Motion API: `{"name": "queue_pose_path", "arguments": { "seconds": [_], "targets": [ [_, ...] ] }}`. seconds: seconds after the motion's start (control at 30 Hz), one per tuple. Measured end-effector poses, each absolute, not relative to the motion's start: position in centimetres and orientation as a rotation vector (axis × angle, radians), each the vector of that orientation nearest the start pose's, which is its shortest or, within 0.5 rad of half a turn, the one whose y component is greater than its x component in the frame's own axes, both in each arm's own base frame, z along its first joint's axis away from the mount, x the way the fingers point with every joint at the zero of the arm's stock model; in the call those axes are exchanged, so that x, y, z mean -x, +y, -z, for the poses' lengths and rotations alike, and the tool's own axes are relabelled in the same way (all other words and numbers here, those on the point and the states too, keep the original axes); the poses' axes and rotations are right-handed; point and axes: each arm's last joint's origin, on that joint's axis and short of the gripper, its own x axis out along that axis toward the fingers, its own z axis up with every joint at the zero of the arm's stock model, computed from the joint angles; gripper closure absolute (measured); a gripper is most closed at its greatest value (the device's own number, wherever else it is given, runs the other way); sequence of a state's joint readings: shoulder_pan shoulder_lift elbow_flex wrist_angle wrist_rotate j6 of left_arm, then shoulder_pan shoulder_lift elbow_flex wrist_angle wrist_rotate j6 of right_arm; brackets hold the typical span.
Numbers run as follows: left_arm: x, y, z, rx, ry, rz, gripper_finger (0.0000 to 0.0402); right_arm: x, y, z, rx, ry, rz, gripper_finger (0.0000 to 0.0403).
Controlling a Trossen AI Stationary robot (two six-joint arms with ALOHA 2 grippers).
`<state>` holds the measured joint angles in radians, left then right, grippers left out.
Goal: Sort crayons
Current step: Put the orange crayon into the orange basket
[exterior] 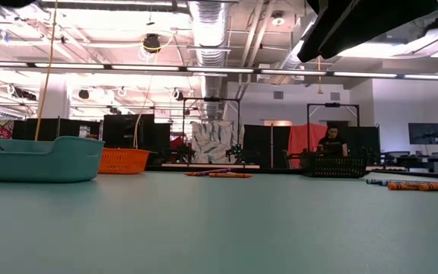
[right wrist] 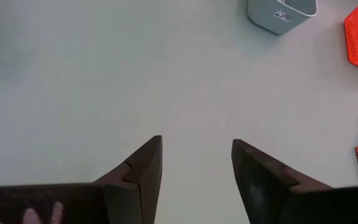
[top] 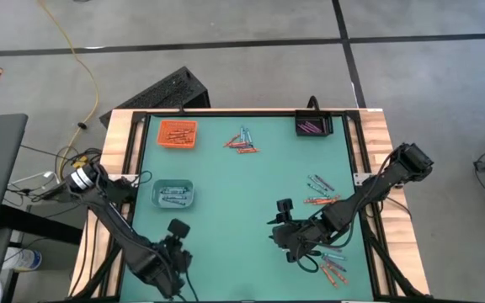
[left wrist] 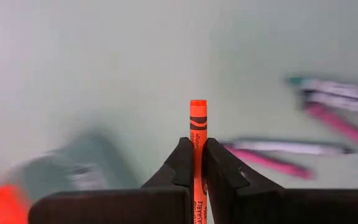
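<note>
the left gripper (left wrist: 197,163) had its fingers clamped on an orange crayon (left wrist: 198,134), which stood upright between them, its tip clear above the fingertips. in the overhead view this gripper (top: 178,229) hung over the near left part of the green worktop (top: 226,210), just nearer than the grey-blue tray (top: 173,194). the step in hand looked like carrying this crayon to its matching container, probably the orange basket (top: 178,134) at the far left corner, which already held orange sticks. the next move would call for travelling past the grey-blue tray and releasing over the basket. the right gripper (right wrist: 196,163) had its fingers partly apart and held nothing, hovering over the near right of the worktop (top: 285,220) beside a scatter of loose crayons (top: 325,189). another small pile of crayons (top: 242,141) lay at the far middle, and a black tray (top: 313,126) sat at the far right with purple sticks inside. the grey-blue tray lay on the likely path to the basket.
</note>
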<state>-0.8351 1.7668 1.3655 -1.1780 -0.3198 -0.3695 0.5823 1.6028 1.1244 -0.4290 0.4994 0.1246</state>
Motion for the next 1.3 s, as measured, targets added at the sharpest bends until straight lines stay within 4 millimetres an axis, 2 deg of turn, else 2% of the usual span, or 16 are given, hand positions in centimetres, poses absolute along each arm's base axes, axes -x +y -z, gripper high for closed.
{"name": "queue_pose_path", "arguments": {
  "seconds": [0.17, 0.3, 0.5, 0.77, 0.9, 1.07, 1.2, 1.3],
  "targets": [
    [-23.8, -20.1, -25.5, -0.675, 1.288, 0.058, 0.0399, -28.4, 17.0, -23.4, 0.349, 0.778, -0.029, 0.021],
    [-25.4, -15.8, -27.6, -0.714, 1.253, -0.01, 0.0399, -28.4, 17.0, -23.4, 0.349, 0.778, -0.029, 0.021],
    [-26.5, -6.7, -30.9, -0.675, 1.273, -0.122, 0.0399, -28.4, 17.0, -23.5, 0.348, 0.777, -0.029, 0.021],
    [-24.6, 5.3, -33.9, -0.487, 1.28, -0.229, 0.0399, -28.5, 17.3, -22.7, 0.35, 0.802, -0.024, 0.021],
    [-23.3, 10.3, -34.2, -0.415, 1.266, -0.248, 0.0399, -28.8, 17.6, -21.7, 0.365, 0.825, -0.024, 0.021],
    [-22.1, 15.4, -33.8, -0.371, 1.232, -0.253, 0.0399, -29.3, 17.8, -20.2, 0.392, 0.869, -0.018, 0.021],
    [-21.2, 18.9, -32.6, -0.339, 1.253, -0.239, 0.0399, -29.7, 17.8, -19.1, 0.402, 0.897, -0.008, 0.021],
    [-20.8, 21.3, -30.8, -0.285, 1.316, -0.226, 0.0399, -29.9, 17.6, -18.8, 0.388, 0.904, 0.008, 0.021]
  ]
}}
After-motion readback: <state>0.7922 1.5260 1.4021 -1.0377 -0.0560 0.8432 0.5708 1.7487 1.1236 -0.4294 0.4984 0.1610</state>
